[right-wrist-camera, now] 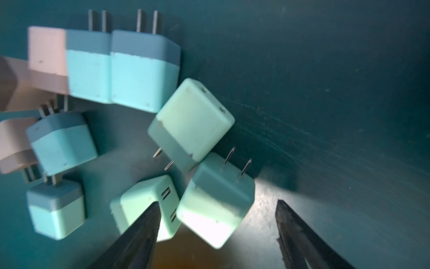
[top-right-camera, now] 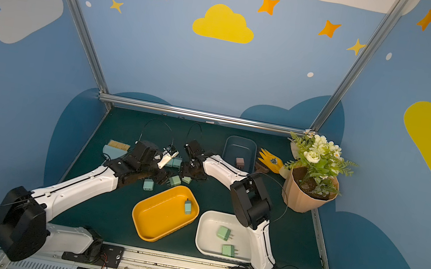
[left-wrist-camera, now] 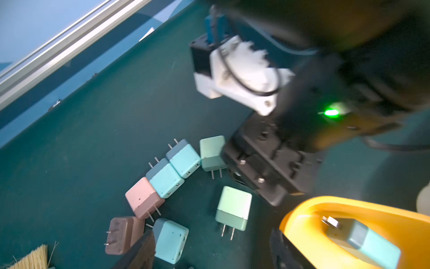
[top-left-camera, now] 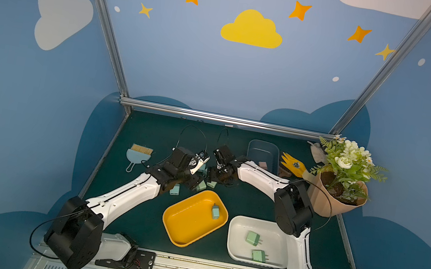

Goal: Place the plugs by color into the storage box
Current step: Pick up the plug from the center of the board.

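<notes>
Right gripper [right-wrist-camera: 217,203], jaws spread wide (nothing held): your mint plug [right-wrist-camera: 214,210] lies just ahead between them, prongs pointing away, sitting slightly off-centre.

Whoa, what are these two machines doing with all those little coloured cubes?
Two robot arms are sorting small pastel plastic plugs by colour. One light-blue plug lies in the yellow tray, two mint-green plugs in the white tray, and one pink plug in the dark blue bin. The rest sit in a heap on the green table. The left gripper and right gripper hang open over it, holding nothing.
</notes>
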Tool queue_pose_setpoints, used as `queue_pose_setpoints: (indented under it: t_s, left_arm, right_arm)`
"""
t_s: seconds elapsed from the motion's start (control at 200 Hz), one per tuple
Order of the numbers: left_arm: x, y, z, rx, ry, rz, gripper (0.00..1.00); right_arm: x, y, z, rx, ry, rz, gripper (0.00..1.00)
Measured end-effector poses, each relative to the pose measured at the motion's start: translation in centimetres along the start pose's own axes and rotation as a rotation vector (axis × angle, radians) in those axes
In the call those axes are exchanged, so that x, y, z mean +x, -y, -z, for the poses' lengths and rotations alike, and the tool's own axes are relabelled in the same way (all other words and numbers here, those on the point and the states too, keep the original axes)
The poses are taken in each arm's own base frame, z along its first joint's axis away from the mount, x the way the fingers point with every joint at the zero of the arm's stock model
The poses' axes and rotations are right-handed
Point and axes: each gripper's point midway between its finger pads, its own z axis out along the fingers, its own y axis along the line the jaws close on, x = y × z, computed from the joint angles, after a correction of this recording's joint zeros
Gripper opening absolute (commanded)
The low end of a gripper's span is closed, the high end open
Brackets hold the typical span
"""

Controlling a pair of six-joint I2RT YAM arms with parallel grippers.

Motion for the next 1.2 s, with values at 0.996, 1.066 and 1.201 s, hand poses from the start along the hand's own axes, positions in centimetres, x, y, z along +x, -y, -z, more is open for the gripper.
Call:
queue_pose_setpoints:
  t_s: [0.996, 1.066, 1.201]
  left_arm:
    - [-0.4, 0.0, 0.6, -0.038, 0.035, -0.069, 0.79]
    - [-0.4, 0.0, 0.7, -0.039, 0.039, -0.069, 0.79]
    - [-0.5, 0.0, 0.8, -0.038, 0.042, -0.068, 0.79]
  right_arm:
    - [0.9, 0.8, -1.3, 0.055, -0.01, -0.042, 0.44]
    - [0.8, 0.8, -1.0, 0.057, -0.005, -0.041, 0.38]
    - [0.7, 0.6, -0.6, 0.052, 0.003, -0.04, 0.35]
